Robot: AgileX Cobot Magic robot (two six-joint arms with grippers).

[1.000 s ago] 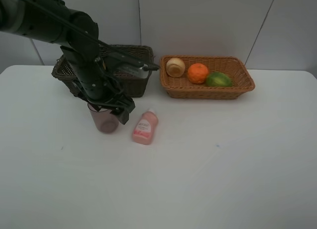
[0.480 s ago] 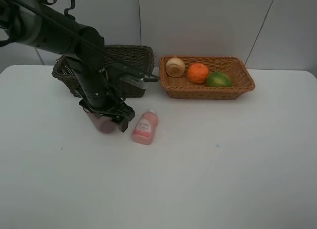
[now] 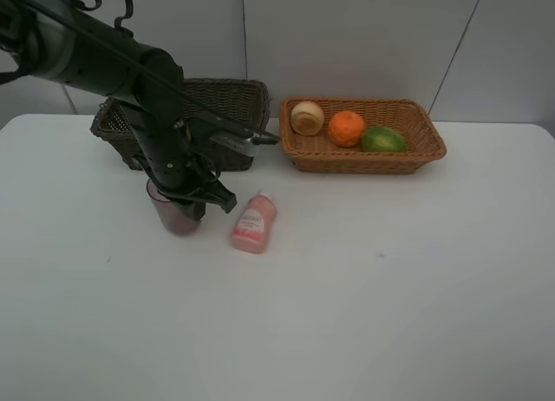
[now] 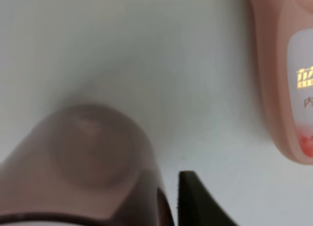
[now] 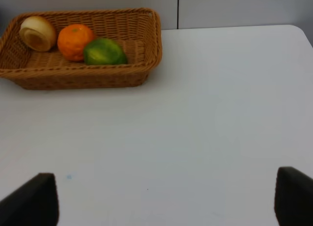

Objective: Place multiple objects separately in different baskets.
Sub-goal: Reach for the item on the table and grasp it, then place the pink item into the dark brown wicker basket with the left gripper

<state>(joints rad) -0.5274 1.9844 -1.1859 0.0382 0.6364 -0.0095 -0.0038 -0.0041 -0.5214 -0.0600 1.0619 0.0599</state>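
Note:
A translucent pink cup (image 3: 176,217) stands upright on the white table in front of the dark brown basket (image 3: 227,93). My left gripper (image 3: 196,201) is down on the cup's right rim and shut on its wall. In the left wrist view the cup (image 4: 88,157) fills the lower left, with one dark finger (image 4: 195,201) just outside its wall. The small pink bottle (image 3: 253,223) (image 4: 286,79) lies on its side right of the cup. The light tan basket (image 3: 416,156) holds a pale round fruit (image 3: 307,117), a tangerine (image 3: 347,128) and a green fruit (image 3: 381,139). My right gripper (image 5: 164,201) is open and holds nothing.
The left arm's dark links (image 3: 104,58) reach over the dark basket and hide much of its inside. In the right wrist view the tan basket (image 5: 146,45) sits far ahead, beyond bare white table (image 5: 195,128). A grey wall rises behind both baskets.
My left gripper has come down over the cup's rim and closed on its wall. The pink bottle, the fruits and the right gripper have not moved.

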